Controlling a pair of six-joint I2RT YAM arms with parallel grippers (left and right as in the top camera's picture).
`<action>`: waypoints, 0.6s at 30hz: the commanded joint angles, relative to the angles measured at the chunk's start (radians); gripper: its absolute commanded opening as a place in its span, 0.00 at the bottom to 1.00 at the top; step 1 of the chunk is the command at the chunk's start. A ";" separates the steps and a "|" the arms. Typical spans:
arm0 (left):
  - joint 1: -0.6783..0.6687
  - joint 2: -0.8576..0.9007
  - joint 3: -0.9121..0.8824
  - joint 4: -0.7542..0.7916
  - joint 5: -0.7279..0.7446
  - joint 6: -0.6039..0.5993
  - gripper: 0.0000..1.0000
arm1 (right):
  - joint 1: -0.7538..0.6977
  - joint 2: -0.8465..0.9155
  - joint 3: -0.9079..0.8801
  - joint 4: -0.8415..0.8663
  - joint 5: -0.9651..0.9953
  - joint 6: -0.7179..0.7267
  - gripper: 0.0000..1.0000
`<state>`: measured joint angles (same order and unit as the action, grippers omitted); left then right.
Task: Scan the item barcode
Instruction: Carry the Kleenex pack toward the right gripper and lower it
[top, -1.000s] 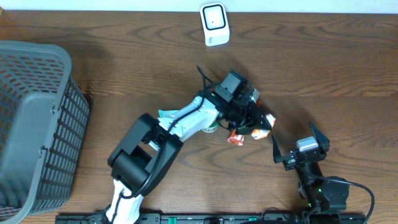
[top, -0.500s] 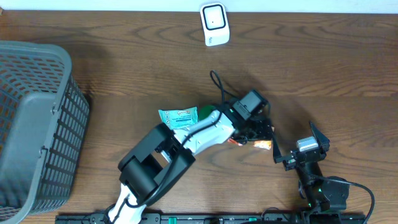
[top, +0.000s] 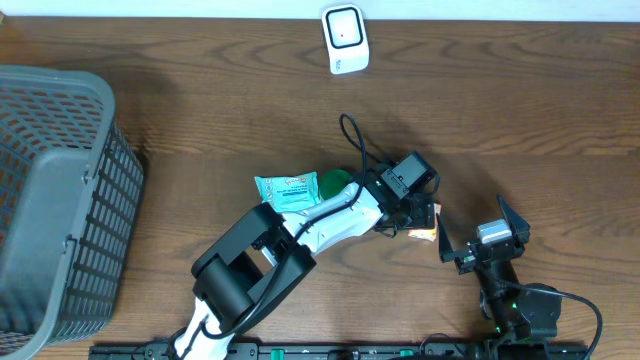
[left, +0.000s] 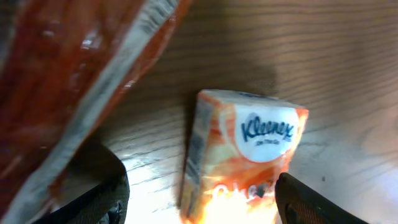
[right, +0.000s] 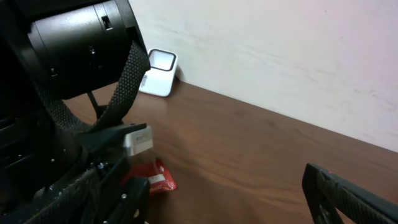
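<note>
**Base:** Overhead?
**Me:** I see the orange tissue pack (top: 424, 233) on the table (top: 200, 100) under my left gripper (top: 418, 222), well apart from the scanner (top: 343, 38). My right gripper (top: 472, 222) is spread wide and empty.
**Base:** Left wrist?
**Me:** Fingers (left: 93, 199) are spread, not clenched, and the pack lies between them.
**Base:** Right wrist?
**Me:** A red packet (right: 152, 178) lies on the wood.

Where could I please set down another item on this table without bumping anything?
Bare wood lies between the basket and the teal packet, and right of the scanner along the far edge. It is crowded around the tissue pack, by the left tool and the right tool.
</note>
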<state>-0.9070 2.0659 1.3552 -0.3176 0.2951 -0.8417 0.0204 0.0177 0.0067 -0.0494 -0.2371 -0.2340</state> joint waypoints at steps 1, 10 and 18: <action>0.003 0.010 0.000 -0.026 -0.066 -0.002 0.75 | -0.006 -0.002 -0.001 -0.004 0.000 0.013 0.99; 0.012 0.010 0.000 -0.072 -0.134 -0.003 0.45 | -0.006 -0.002 -0.001 -0.004 0.000 0.013 0.99; 0.010 0.010 -0.002 -0.136 -0.150 -0.002 0.43 | -0.006 -0.002 -0.001 -0.004 0.000 0.013 0.99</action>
<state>-0.9001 2.0609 1.3586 -0.4271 0.1833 -0.8417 0.0204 0.0177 0.0067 -0.0494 -0.2371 -0.2340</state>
